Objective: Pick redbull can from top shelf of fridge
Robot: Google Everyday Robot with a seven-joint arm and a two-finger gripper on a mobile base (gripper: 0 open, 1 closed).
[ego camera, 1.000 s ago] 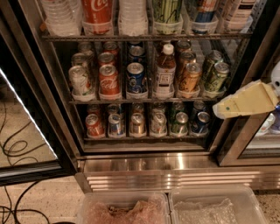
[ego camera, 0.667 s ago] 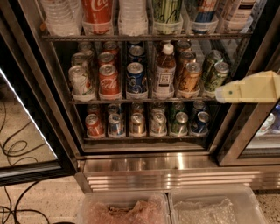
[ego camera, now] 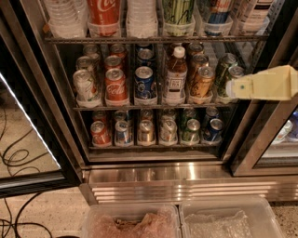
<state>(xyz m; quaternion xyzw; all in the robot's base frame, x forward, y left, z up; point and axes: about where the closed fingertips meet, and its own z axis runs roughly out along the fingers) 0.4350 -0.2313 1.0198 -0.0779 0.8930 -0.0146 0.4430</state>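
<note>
- The open fridge [ego camera: 153,175] fills my view, and its top shelf [ego camera: 153,40] spans 12 o'clock.
- On that shelf, left to right, stand a Coca-Cola can [ego camera: 103,11], a green-striped can [ego camera: 178,11], then the redbull can [ego camera: 217,10] at 1 o'clock, upright.
- The gripper [ego camera: 242,86] hangs at 3 o'clock beside the middle rack. I cannot tell whether it is released or clenched.
- I judge it must rise toward 11 o'clock and enter squarely between the can's neighbours.
- Speckled floor [ego camera: 51,211] and cables [ego camera: 16,155] lie at 8 o'clock, and clear bins [ego camera: 228,201] sit at 6 o'clock.
</note>
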